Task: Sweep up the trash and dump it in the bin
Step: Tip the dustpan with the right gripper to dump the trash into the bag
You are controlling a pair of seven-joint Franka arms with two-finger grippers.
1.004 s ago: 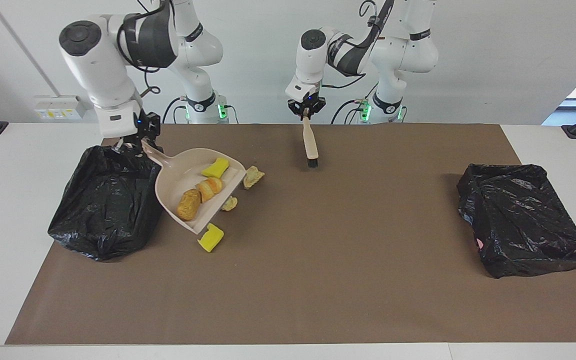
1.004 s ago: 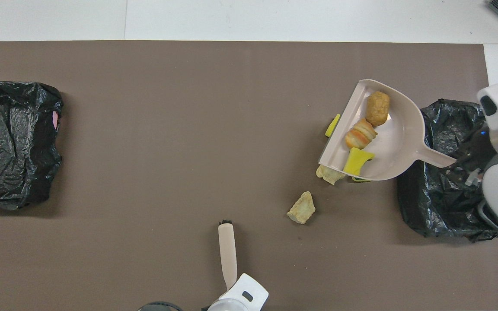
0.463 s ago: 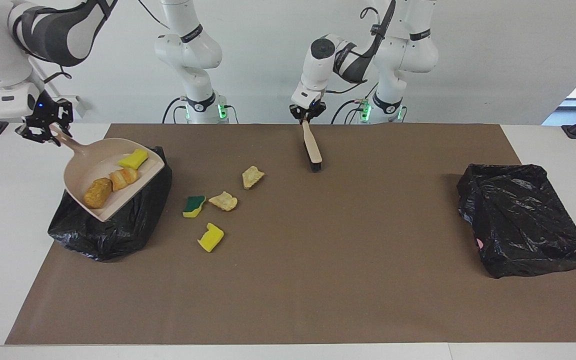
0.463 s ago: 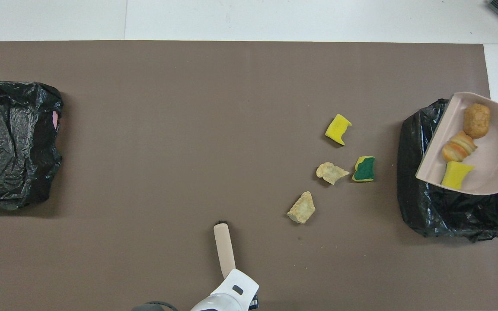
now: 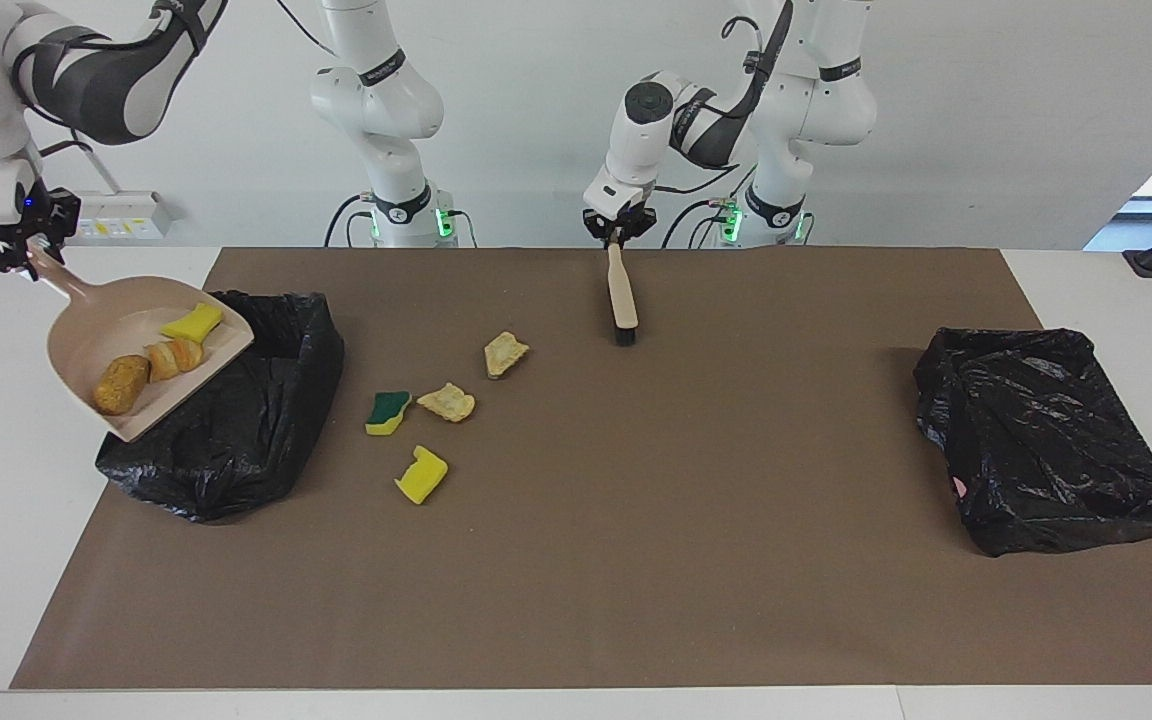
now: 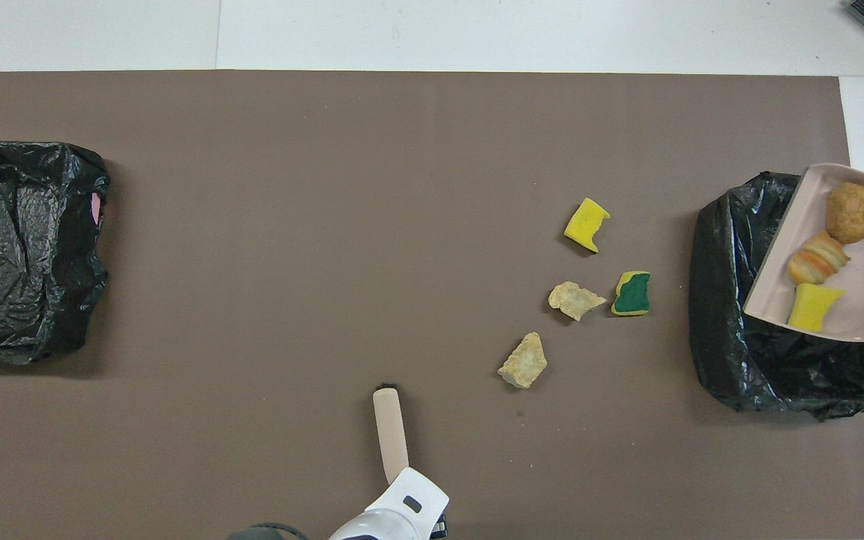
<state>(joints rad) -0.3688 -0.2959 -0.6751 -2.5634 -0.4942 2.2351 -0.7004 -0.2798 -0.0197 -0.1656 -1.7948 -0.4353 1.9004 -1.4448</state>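
The dustpan (image 5: 146, 345), clamped in our right gripper (image 5: 8, 252), has moved over the bin (image 5: 236, 440); three scraps aboard, four unswept; left gripper (image 5: 618, 228) grips the brush (image 5: 621, 295).

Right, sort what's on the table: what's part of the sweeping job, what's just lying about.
Part of the job:
- dustpan with three scraps, held by right gripper over bin
- four scraps on mat, including green-topped sponge
- brush in left gripper

Lying about:
- second bin

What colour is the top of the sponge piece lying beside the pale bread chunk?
Dark green, over a yellow base; the green-topped sponge piece shows best in the overhead view.
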